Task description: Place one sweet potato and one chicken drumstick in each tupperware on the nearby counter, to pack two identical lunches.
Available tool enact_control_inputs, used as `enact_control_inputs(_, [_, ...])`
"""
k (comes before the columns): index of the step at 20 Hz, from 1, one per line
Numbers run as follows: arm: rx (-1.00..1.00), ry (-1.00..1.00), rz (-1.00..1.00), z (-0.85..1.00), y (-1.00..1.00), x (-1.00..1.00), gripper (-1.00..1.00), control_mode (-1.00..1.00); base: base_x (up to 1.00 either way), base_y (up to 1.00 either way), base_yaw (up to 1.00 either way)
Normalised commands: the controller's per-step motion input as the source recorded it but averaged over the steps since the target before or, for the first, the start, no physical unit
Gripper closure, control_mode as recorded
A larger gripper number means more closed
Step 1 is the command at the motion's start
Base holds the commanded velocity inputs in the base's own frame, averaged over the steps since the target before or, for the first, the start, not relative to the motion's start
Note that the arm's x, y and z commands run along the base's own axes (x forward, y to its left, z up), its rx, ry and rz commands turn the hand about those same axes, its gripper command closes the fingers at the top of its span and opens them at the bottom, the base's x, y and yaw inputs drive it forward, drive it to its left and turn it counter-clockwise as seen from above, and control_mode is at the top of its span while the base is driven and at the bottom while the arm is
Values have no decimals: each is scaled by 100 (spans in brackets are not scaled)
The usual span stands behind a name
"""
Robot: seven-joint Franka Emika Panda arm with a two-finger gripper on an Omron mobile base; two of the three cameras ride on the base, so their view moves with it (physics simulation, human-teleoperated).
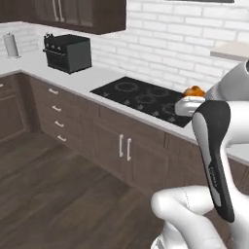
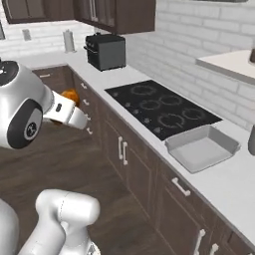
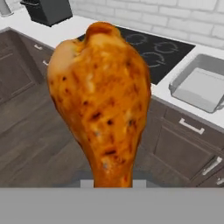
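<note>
A roasted, orange-brown chicken drumstick (image 3: pixel 101 100) is clamped in the gripper (image 3: pixel 109 183), thick end away from the hand and narrow bone end down between the jaws; the drumstick hangs in the air over the dark wood floor (image 1: pixel 44 194), in front of the cabinets, not over the counter (image 2: pixel 224 184). In the right base view the drumstick (image 2: pixel 71 95) shows as an orange lump just past the white wrist.

One tupperware (image 2: pixel 201 147), a shallow light-grey tray, sits empty on the counter close to its front edge, just beside the near corner of the black cooktop (image 2: pixel 162 107). The cooktop lies flush in the counter, reaching back toward the white brick wall (image 2: pixel 199 35).

Farther along, near the counter's far corner, stands the black toaster (image 2: pixel 105 51), with a pale paper-towel roll (image 2: pixel 68 41) behind it against the wall. Dark upper cabinets (image 2: pixel 114 12) hang above. No writing or brand can be read on anything except "FRANKA" on the robot's arm.
</note>
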Motion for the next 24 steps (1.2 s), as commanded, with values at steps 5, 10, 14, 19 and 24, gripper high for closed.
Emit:
enact_control_inputs(5, [0, 0, 0, 0, 0, 0, 100, 100, 80, 12, -63])
enact_control_inputs(10, [0, 0, 0, 0, 0, 0, 100, 100, 36, 0, -72])
enact_control_inputs(14, [0, 0, 0, 0, 0, 0, 100, 100, 40, 21, -72])
enact_control_inputs(19, [0, 0, 0, 0, 0, 0, 100, 100, 54, 40, -57])
enact_control_inputs(24, [0, 0, 0, 0, 0, 0, 100, 100, 67, 35, -38])
